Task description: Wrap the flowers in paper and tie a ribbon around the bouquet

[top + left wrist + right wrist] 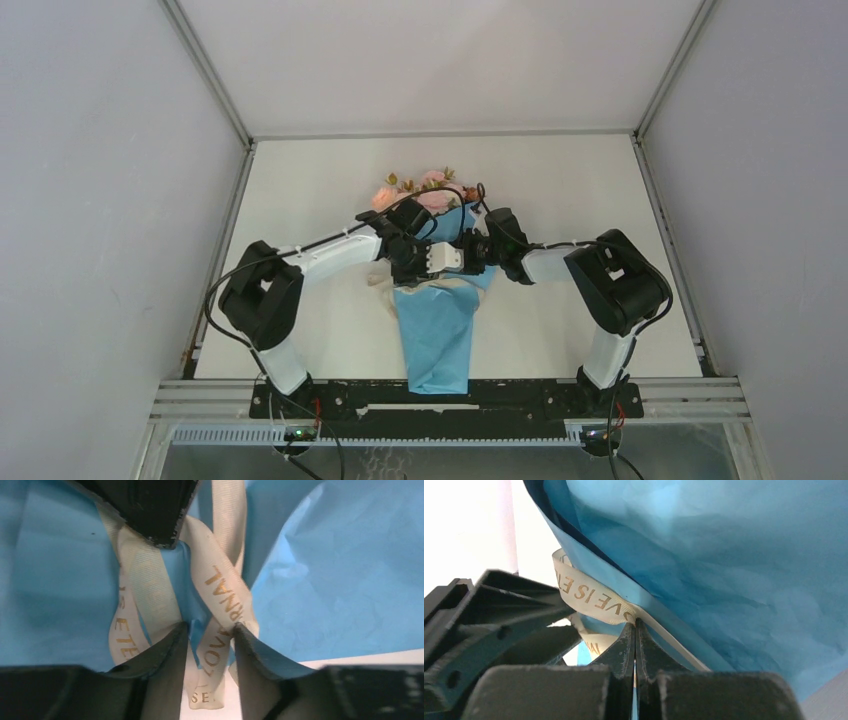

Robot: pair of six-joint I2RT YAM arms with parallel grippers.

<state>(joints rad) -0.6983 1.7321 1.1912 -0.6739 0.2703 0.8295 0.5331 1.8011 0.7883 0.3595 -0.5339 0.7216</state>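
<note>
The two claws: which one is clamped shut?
The right gripper: its fingers are pressed together, pinching the ribbon beside the blue paper. The left gripper has its fingers apart, with a ribbon strand running between them.

Left pincer (210,630) stands parted, right pincer (635,625) pressed tight

Lab robot cell: white table (560,200), grey walls (90,200), aluminium frame (700,400).

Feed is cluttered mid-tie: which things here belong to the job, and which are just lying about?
Job: flowers; paper; ribbon; left pincer, open around a ribbon strand; right pincer, shut on the ribbon.
Just there: table; black cable by the left arm; metal rail at the near edge.
</note>
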